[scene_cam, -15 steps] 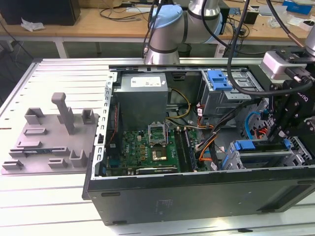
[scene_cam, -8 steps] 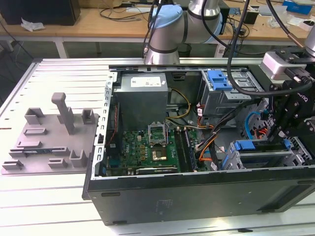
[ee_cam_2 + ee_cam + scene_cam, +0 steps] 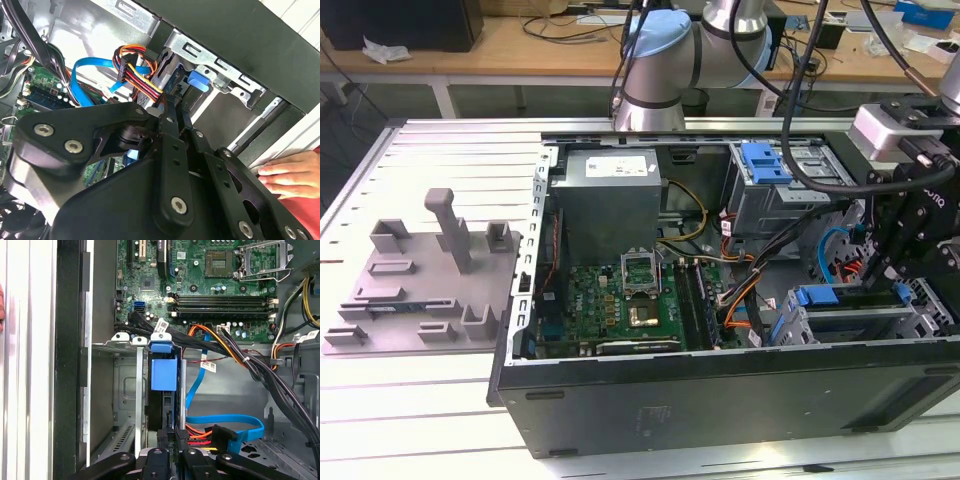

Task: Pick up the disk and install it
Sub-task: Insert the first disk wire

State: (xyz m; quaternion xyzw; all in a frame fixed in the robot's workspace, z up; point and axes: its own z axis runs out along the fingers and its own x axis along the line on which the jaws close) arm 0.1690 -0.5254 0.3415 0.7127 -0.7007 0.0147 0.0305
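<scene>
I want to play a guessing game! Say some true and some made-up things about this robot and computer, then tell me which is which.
1. The computer case lies open on the table. True.
2. The grey holder sits inside the case. False: it lies on the table beside the case.
3. A person's hand is near the case. True.
4. The gripper hangs over the grey holder. False: it is at the drive cage inside the case.

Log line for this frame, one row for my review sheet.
step: install | gripper: at drive cage, by disk end | disk: in cage slot | hand: beside case
</scene>
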